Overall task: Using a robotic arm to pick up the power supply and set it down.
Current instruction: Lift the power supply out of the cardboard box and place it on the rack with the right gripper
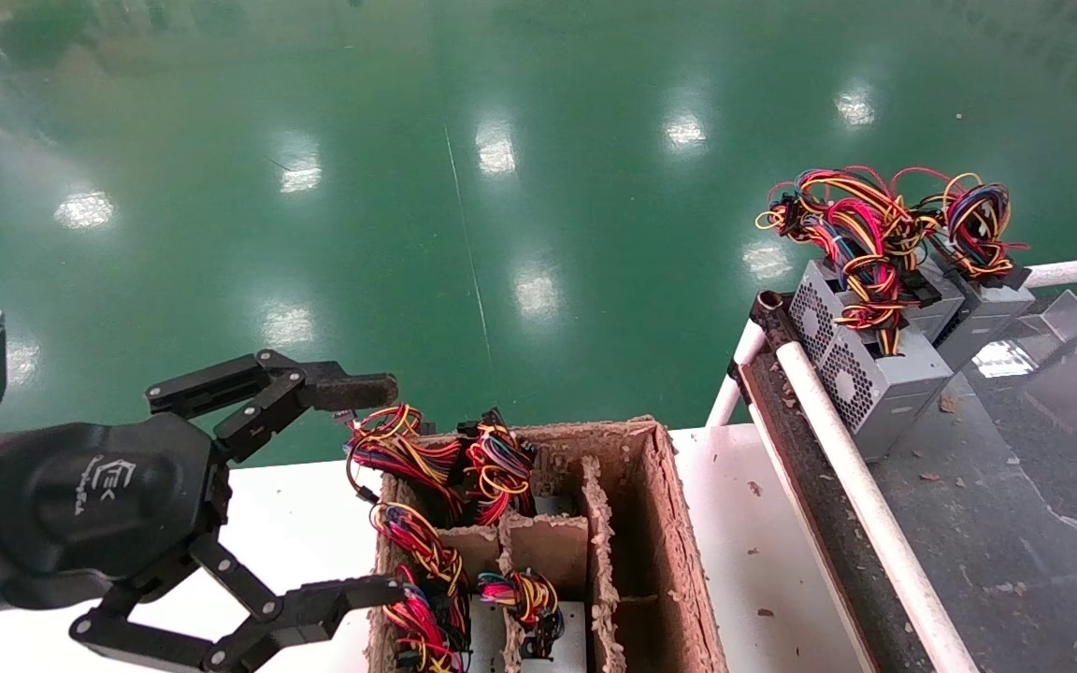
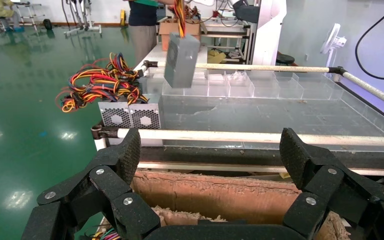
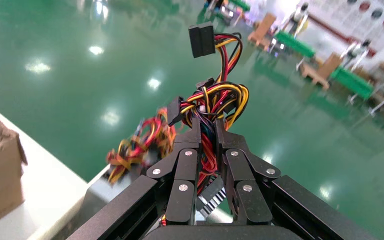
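**Right pincer carries a power supply by its wires while the left hangs wide open**

The left pincer [image 1: 366,486] hovers beside the far left corner of a brown cardboard divider box [image 1: 660,523] that stands on the white table [image 1: 763,561]. Its two black fingers [image 1: 351,391] are spread far apart and grip nothing. Bundles of red, orange and yellow wires [image 1: 408,449] poke up out of the box's compartments right next to those open fingers; whether a fingertip touches them I cannot tell.

The right pincer [image 3: 207,137] is out of the head camera's sight, but its own wrist camera shows its fingers pinched tight on a bundle of cables [image 3: 215,100], with a black plug [image 3: 201,40] sticking out past the fingertips. In the left wrist view, a grey power supply [image 2: 181,60] hangs in the air by its wires, tilted, over the far rail of the conveyor belt [image 2: 280,115].

On the belt, to the right of the table, two more silver power supplies [image 1: 866,374] stand side by side just behind the white rail [image 1: 838,439], vent sides facing the table, wire bundles piled on top.
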Robot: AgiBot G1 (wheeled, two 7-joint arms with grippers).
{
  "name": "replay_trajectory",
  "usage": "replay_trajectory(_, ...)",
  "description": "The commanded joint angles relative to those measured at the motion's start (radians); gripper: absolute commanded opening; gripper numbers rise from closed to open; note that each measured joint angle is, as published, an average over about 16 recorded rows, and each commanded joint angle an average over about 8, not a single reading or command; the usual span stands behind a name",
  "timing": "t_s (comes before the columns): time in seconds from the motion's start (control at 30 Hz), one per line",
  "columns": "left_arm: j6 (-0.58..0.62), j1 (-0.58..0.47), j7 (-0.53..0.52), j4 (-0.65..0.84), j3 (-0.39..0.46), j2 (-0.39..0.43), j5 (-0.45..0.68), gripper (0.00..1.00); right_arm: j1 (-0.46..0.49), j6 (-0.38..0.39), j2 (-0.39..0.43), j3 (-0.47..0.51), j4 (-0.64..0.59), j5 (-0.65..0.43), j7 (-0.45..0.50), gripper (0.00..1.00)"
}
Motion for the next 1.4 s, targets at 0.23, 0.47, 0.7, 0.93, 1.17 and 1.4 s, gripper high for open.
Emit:
replay_trajectory(0.23,0.0,0.0,0.0,0.0,0.0,0.0,0.0,1.0,-0.094,-0.003,-0.01,0.01,-0.032,-0.058,-0.014,0.0)
replay_trajectory(0.47,0.0,0.0,0.0,0.0,0.0,0.0,0.0,1.0,-0.129,0.044,-0.04,-0.009,0.032,-0.089,0.018,0.0)
replay_trajectory(0.7,0.0,0.0,0.0,0.0,0.0,0.0,0.0,1.0,-0.096,0.113,-0.074,-0.065,0.118,-0.131,0.058,0.0)
replay_trajectory(0.93,0.0,0.0,0.0,0.0,0.0,0.0,0.0,1.0,0.031,0.18,-0.126,-0.158,0.191,-0.2,0.099,0.0)
replay_trajectory(1.17,0.0,0.0,0.0,0.0,0.0,0.0,0.0,1.0,0.211,0.194,-0.195,-0.268,0.196,-0.303,0.14,0.0)
replay_trajectory(1.4,0.0,0.0,0.0,0.0,0.001,0.0,0.0,1.0,0.392,0.159,-0.275,-0.361,0.123,-0.406,0.151,0.0)
